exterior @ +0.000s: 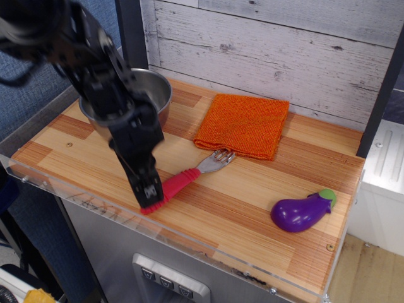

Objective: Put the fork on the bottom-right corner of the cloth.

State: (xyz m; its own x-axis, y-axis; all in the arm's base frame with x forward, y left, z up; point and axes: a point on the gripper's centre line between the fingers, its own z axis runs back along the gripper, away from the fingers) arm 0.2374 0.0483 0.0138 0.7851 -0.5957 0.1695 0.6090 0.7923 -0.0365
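Fork first: a thick, ribbed red-pink handle and a short silver head, lying flat on the wooden desk on a slant, handle toward the front edge and tines pointing up at the cloth. The tine tips sit right at the cloth's front edge, near its front-left corner; from here I can't say whether they touch it or just stop short. The cloth is an orange, knitted-looking square, folded, lying flat toward the back of the desk near the plank wall.

The black gripper is down over the butt end of the handle, covering it. Its fingers are lost against the dark body of the arm, so I cannot tell whether they are spread or pinching the handle.

The desk has a clear plastic lip along the front. Bare wood lies open to the right of the fork and in front of the cloth, up to the purple eggplant near the front-right corner. The steel bowl stands at the back left, partly hidden behind the arm.

One fork, one cloth, one bowl, one eggplant.
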